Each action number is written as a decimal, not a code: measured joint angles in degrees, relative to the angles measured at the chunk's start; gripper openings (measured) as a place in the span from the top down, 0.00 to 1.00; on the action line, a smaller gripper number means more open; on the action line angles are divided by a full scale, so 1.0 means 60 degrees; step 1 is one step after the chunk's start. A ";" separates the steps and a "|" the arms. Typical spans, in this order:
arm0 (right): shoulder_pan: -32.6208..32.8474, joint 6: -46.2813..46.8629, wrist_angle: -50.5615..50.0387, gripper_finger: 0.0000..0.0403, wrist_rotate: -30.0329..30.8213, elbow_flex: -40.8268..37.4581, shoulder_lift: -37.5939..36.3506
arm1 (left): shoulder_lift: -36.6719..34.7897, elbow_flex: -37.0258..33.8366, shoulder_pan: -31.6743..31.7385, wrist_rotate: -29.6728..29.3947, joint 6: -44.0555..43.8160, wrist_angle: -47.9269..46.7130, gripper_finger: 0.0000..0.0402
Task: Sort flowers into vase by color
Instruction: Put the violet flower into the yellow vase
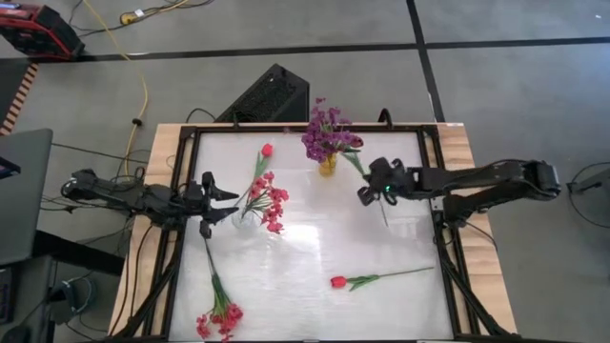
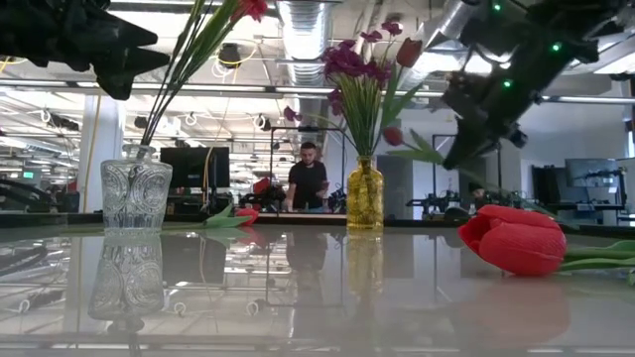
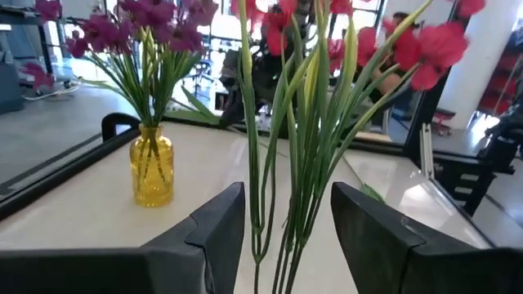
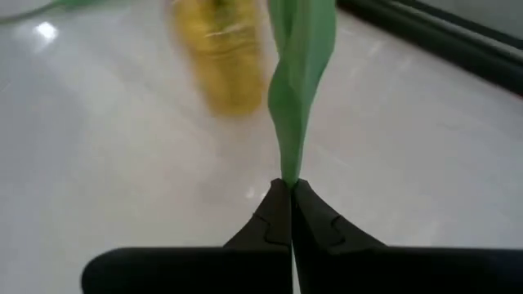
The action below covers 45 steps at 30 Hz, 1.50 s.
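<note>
A clear glass vase holds pink-red flowers, and a red tulip lies on the table behind it. My left gripper is open and level, its fingers on either side of their green stems without touching them. A yellow vase holds purple flowers. Beside it, above the table, my right gripper is shut on a flower's green leaf. A dark maroon tulip head shows at that flower's far end, next to the yellow vase. My right gripper pinches a green leaf of the flower between its two fingertips, slanting down from the table's right side. The flower is lifted clear of the table. Its thin stem trails below and behind the gripper toward the near edge.
A red tulip lies on the table near the front, its stem pointing right. A pink-red flower cluster lies at the front left, stem toward my left gripper. A black frame borders the table. A person stands far behind the table.
</note>
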 joint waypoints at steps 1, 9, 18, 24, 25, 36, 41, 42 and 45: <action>-0.0160 0.0109 -0.0082 0.95 0.0045 -0.0131 -0.0224 | -0.0072 0.0000 0.0000 0.0000 0.0000 -0.0041 0.57; -0.1512 -0.1343 0.4851 0.95 0.1199 -0.1601 -0.1570 | -0.0256 0.0000 0.0018 -0.0549 0.0724 0.0189 0.57; -0.2412 -0.3566 1.1693 0.95 -0.0198 -0.2036 -0.0553 | -0.0252 0.0000 0.0018 -0.0830 0.0698 0.0358 0.57; -0.2592 -0.3580 1.4273 0.95 -0.0244 -0.2036 0.1207 | -0.0252 0.0002 0.0018 -0.0855 0.0692 0.0391 0.57; -0.2589 -0.3576 1.4790 0.95 -0.0244 -0.2036 0.1529 | -0.0252 0.0000 0.0018 -0.0868 0.0692 0.0404 0.57; -0.2720 -0.3249 1.6910 0.95 -0.0255 -0.2040 0.2833 | -0.0252 0.0004 0.0018 -0.0883 0.0612 0.0470 0.57; -0.2701 -0.3518 1.7422 0.95 -0.0255 -0.2039 0.2835 | -0.0252 0.0004 0.0018 -0.0900 0.0665 0.0478 0.57; -0.2701 -0.3547 1.7501 0.95 -0.0255 -0.2036 0.2832 | -0.0252 0.0004 0.0018 -0.0899 0.0679 0.0478 0.57; -0.2702 -0.3639 1.7558 0.95 -0.0251 -0.2009 0.2832 | -0.0252 0.0004 0.0018 -0.0900 0.0688 0.0478 0.57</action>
